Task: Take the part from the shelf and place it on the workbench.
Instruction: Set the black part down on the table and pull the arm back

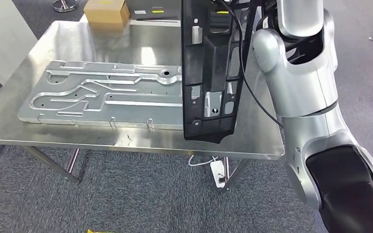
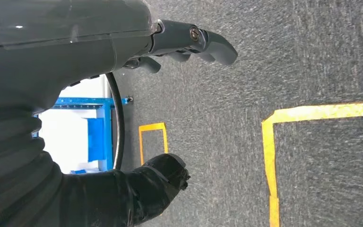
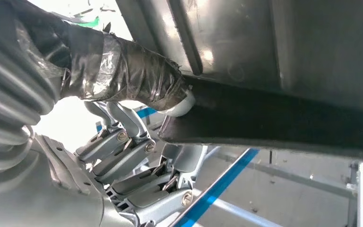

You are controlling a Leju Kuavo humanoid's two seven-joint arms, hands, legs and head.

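Silver right arm point(image 1: 315, 121) rises from the lower right of the head view and goes up past the right end of the workbench point(image 1: 24, 121). The right hand point(image 3: 137, 156) appears in the right wrist view: its taped thumb presses on one face of the black part point(image 1: 210, 73) and its fingers point(image 3: 123, 151) are curled under the part's edge, so this hand is holding the part. In the head view the part hangs upright, long and narrow, with many cut-out openings; its lower end is above the front right area of the workbench, and I cannot tell if it touches the surface. A black cable point(image 1: 252, 92) runs down beside the part.

The left hand point(image 2: 170, 94) is seen in the left wrist view above grey carpet with yellow tape lines point(image 2: 267, 156); its fingers are apart and hold nothing.

On the workbench, left of the part, lies a flat silver metal plate point(image 1: 102, 97) with pressed channels. Under the table, a white power strip point(image 1: 218, 173) lies on the carpet. At the far edge stand a cardboard box point(image 1: 106, 11) and, just beside it, a dark case point(image 1: 153, 9).
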